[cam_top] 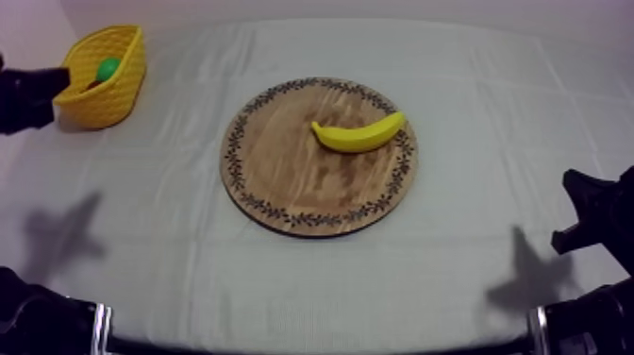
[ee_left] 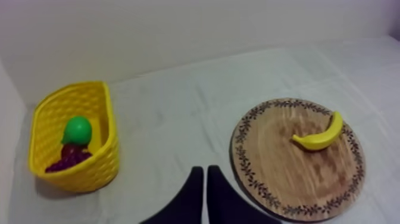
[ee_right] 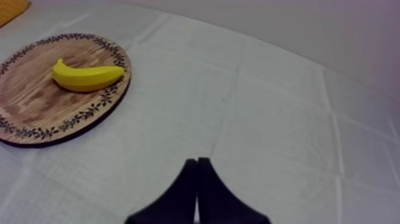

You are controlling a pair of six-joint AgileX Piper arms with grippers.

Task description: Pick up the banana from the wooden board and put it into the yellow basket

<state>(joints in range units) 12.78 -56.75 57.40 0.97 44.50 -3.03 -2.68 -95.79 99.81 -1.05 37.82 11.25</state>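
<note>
A banana [cam_top: 358, 134] lies on the wooden board [cam_top: 283, 175], mid-frame; yellow basket [cam_top: 123, 99] upper left. The left tool [ee_left: 204, 170] and right tool [ee_right: 197, 161] are both pinched narrow, empty. Best approach — open wide, grip the banana's middle.

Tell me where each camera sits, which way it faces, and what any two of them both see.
Top view: above the table, looking down at a slant on the wooden board, banana and yellow basket; black arm parts at the lower corners.
Left wrist view: on the left arm, facing basket and board; left pincer shut.
Right wrist view: on the right arm, facing the board; right pincer shut.
All three share the banana on the board.
</note>
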